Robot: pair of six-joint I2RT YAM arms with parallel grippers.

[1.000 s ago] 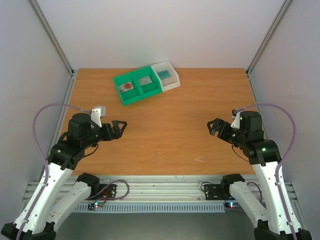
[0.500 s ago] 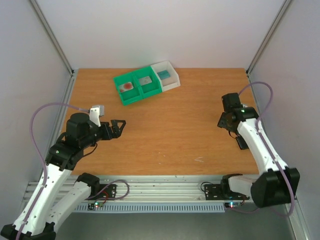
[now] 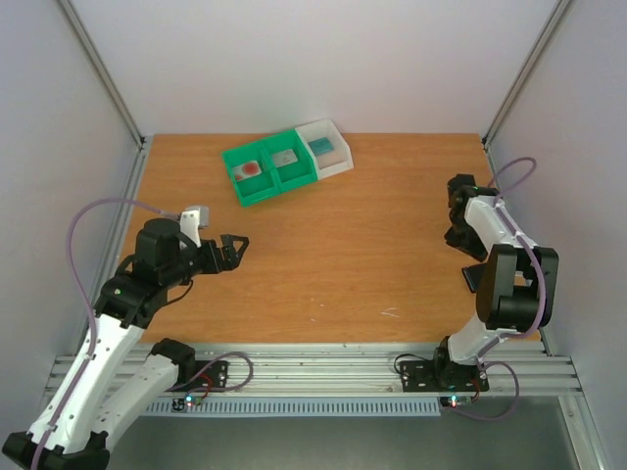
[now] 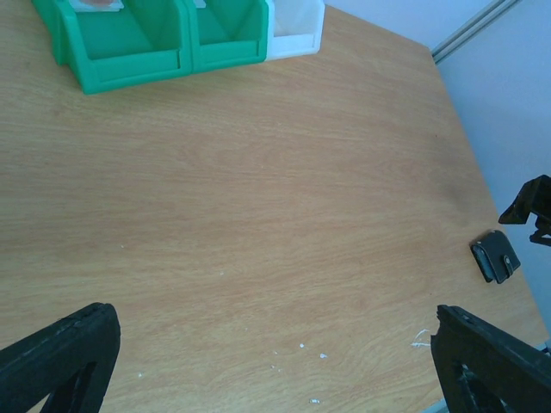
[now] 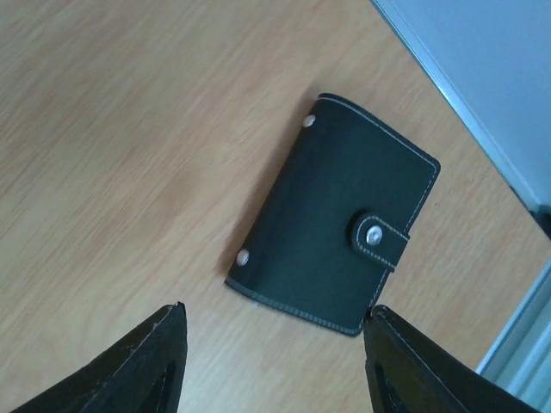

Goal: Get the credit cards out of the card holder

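The card holder (image 5: 336, 237) lay shut, its clasp tab (image 5: 379, 237) snapped down, flat on the counter (image 3: 333, 255) close to the right edge. The right claw (image 5: 275, 310) hung just above it, spread and pinching nothing. The left claw (image 4: 275, 344), spread wide and empty, hovered over the near left. At the far side, a red-blotched card (image 3: 251, 168) sat in the left compartment of the green bin (image 3: 277, 186).

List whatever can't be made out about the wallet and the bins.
- Wallet contents: right wrist view, closed snapped cover hides any cards.
- Wallet, top view: right arm partly covers it.
- Green bins insides: left wrist view, top edge cuts them off.
- White bin item: top view, too small to identify.
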